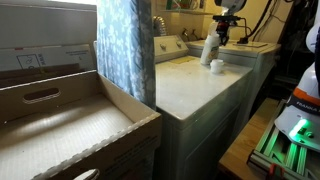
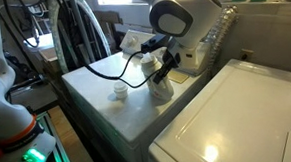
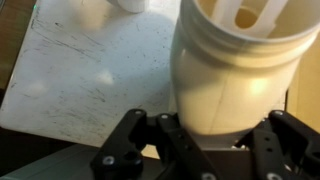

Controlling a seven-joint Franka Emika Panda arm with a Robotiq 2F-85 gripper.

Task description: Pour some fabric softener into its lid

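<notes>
The fabric softener bottle (image 3: 235,70) is pale white with its mouth open. It stands on the white machine top and shows in both exterior views (image 1: 207,50) (image 2: 162,88). My gripper (image 3: 215,130) reaches down beside it, with its fingers closed. The gripper also shows in both exterior views (image 1: 222,35) (image 2: 166,68). The lid (image 2: 118,93) is a small white cup standing on the same top, a short way from the bottle. It also shows in an exterior view (image 1: 216,66) and at the top edge of the wrist view (image 3: 130,4).
The scuffed white machine top (image 3: 80,80) ends in an edge close to the lid. A second white machine (image 2: 237,116) stands beside it. A ribbed vent hose (image 2: 215,37) stands behind the arm. A blue curtain (image 1: 125,50) and a cardboard box (image 1: 60,130) fill the foreground.
</notes>
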